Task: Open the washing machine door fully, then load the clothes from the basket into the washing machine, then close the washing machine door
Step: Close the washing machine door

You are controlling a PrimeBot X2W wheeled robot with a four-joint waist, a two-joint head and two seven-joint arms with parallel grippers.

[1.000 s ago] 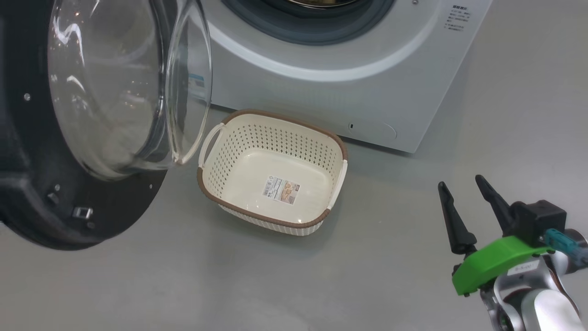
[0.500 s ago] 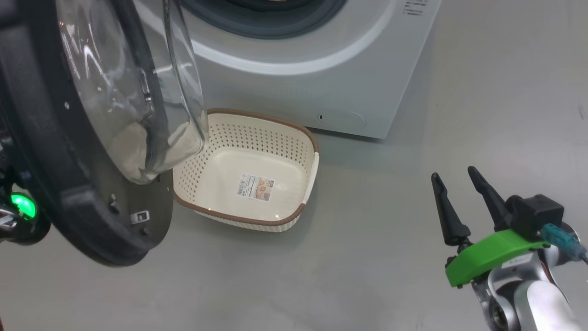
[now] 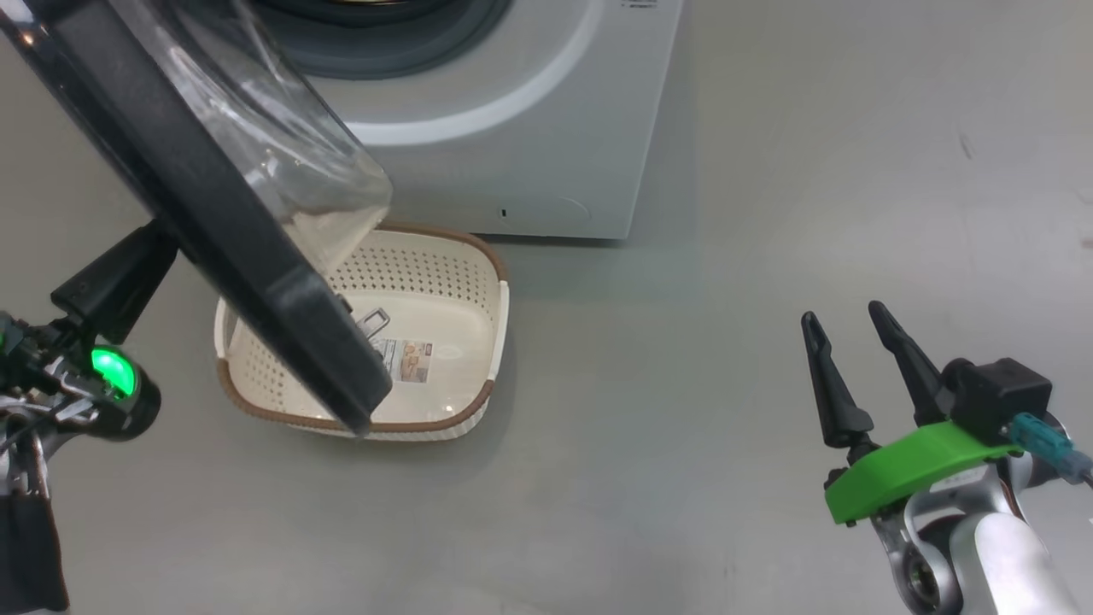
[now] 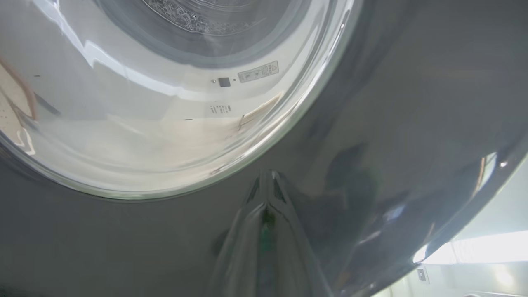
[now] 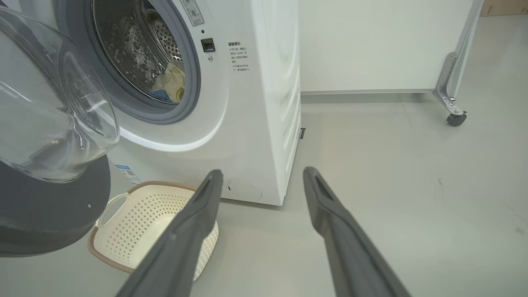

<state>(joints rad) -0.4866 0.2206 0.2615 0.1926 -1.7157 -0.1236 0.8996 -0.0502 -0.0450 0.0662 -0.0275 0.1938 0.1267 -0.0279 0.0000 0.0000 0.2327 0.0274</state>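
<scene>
The washing machine (image 3: 512, 128) stands at the top of the head view, its porthole open. Its door (image 3: 256, 256) hangs half-swung, black rim edge-on above the basket (image 3: 461, 290). The basket is cream with a brown rim and holds just its label. My left gripper (image 3: 128, 269) is shut behind the door. In the left wrist view its tips (image 4: 267, 179) press on the door's glossy black rim (image 4: 392, 123) below the glass bowl (image 4: 165, 103). Pale clothes (image 5: 171, 82) lie inside the drum. My right gripper (image 3: 845, 342) stands open and empty over the floor, right of the basket (image 5: 144, 218).
Bare grey floor (image 3: 726, 213) stretches right of the machine and around my right gripper. In the right wrist view a white panel on a castor wheel (image 5: 456, 119) stands behind the machine's right side (image 5: 280, 103).
The head camera has shifted, sliding the scene left. The door has swung from face-on to edge-on over the basket, with my left gripper now showing behind it. The right gripper has moved away from the basket.
</scene>
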